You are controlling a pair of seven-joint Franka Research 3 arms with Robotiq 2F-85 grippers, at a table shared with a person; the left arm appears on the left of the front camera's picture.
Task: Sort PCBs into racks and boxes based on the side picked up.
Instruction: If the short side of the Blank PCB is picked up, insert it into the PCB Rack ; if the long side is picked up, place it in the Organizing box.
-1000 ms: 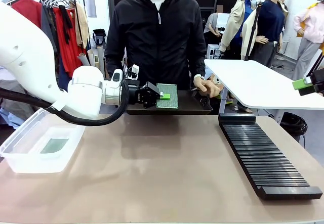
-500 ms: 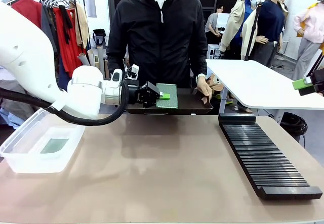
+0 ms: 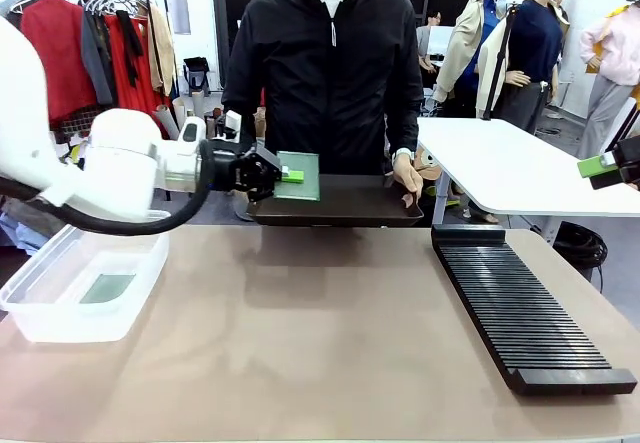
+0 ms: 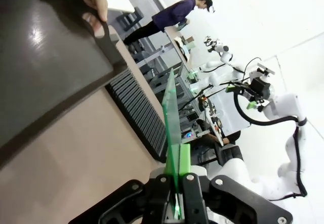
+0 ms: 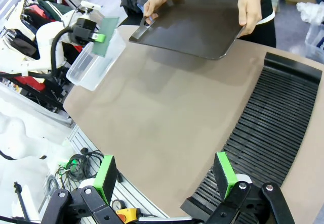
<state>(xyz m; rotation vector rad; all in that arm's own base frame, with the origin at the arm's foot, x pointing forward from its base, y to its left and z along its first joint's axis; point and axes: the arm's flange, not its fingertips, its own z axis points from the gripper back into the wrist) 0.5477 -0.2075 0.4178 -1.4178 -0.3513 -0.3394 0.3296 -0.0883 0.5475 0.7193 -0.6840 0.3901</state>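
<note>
The left tool has drawn back leftward, pinching the thin green rectangular PCB above the dark shallow tray; the right tool is spread wide. No writing is readable.

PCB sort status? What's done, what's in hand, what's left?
Done: one PCB already lies in the box. In hand: the left gripper is shut on a second PCB, held on edge beside the tray the person holds. Left: drop that board off; the rack holds no boards. The tray looks bare. The right gripper is open above the rack's near end.
</note>
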